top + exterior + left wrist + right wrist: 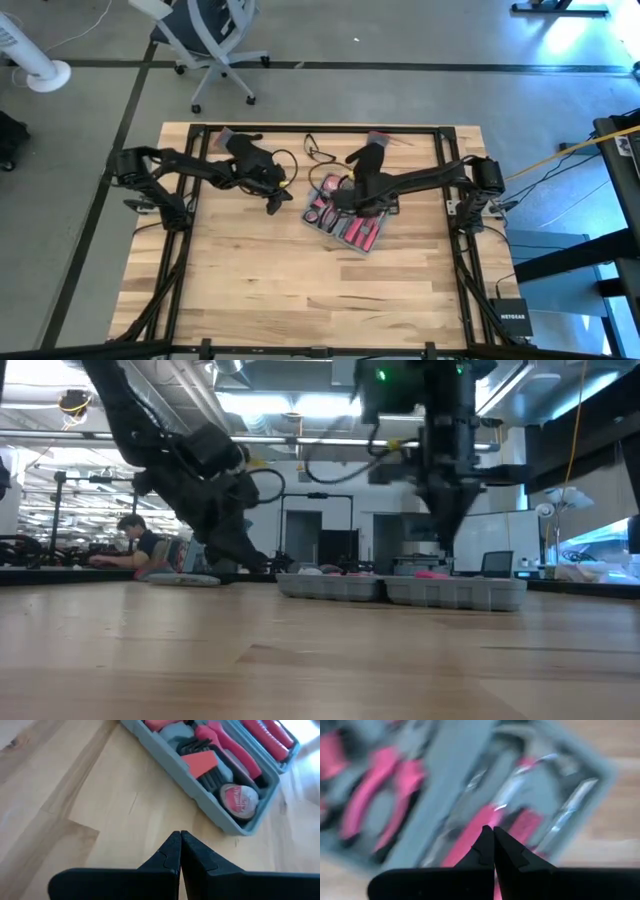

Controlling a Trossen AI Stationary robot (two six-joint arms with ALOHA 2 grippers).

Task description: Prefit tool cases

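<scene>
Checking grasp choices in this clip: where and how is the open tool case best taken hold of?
Probably the tool case's raised outer rim, at the corner by the tape measure, from the left claw's side. It lies flat and open, tools filling the recesses, so only the thin wall offers a pinch.

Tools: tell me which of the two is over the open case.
The right tool, shut, is over the case and its pink-handled contents. The left tool, also shut, is beside the case, above bare wood.

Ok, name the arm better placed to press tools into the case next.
Right. The right gripper, shut, hangs directly above the open tool case; the left gripper, also shut, sits beside it over bare table.
</scene>
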